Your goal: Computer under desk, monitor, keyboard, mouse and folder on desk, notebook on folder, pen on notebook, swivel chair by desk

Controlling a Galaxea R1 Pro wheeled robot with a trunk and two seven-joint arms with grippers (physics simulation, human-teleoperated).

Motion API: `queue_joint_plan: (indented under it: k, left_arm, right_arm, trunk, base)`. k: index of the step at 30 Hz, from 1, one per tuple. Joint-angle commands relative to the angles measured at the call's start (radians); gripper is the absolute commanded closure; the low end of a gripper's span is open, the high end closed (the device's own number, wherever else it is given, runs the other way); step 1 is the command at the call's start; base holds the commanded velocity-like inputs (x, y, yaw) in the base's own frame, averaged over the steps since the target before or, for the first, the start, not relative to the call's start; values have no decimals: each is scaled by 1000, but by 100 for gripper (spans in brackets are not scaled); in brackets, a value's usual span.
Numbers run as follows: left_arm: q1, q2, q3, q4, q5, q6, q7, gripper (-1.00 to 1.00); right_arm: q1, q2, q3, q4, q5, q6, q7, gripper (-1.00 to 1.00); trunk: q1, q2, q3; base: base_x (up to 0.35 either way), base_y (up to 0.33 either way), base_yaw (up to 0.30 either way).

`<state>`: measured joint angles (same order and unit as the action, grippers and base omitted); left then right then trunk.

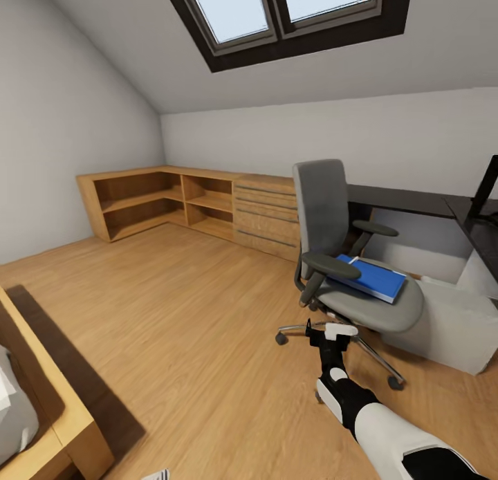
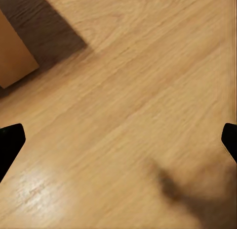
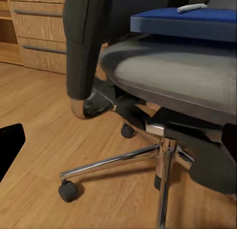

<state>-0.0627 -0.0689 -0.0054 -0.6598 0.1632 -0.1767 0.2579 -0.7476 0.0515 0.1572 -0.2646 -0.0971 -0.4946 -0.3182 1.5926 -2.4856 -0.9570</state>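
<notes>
Folder (image 1: pixel 372 277) and pen (image 3: pixel 192 8) lie on our swivel chair (image 1: pixel 332 259) near the desk (image 1: pixel 408 200) at right, unmoved, while our right gripper (image 1: pixel 336 333), jaws apart and empty, nears the chair's base.

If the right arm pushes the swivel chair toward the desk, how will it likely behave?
The swivel chair will probably roll easily: castors on smooth wooden floor. It may spin rather than travel straight. The folder lying loose on the seat could slide.
</notes>
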Motion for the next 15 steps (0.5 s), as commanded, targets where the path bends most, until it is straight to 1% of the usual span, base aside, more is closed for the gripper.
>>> queue_joint_plan:
  k: [1, 7, 11, 15]
  left_arm:
    - [0, 0, -1, 0, 8, -5, 1, -100]
    - [0, 0, -1, 0, 9, -14, 1, -100]
    - [0, 1, -1, 0, 8, -19, 1, -100]
    - [0, 1, -1, 0, 8, -20, 1, -100]
  right_arm:
    - [-1, 0, 8, 1, -10, -4, -4, -100]
    - [-1, 0, 8, 17, -11, -3, -4, -100]
    - [-1, 0, 8, 55, -13, -7, -4, -100]
    - [-1, 0, 7, 95, -16, -34, -5, -100]
  trunk:
    - [0, 0, 0]
    - [0, 0, 5]
    - [0, 0, 9]
    - [0, 0, 12]
  base:
    - [-4, 0, -206]
    - [-2, 0, -210]
    - [0, 0, -213]
    - [0, 0, -220]
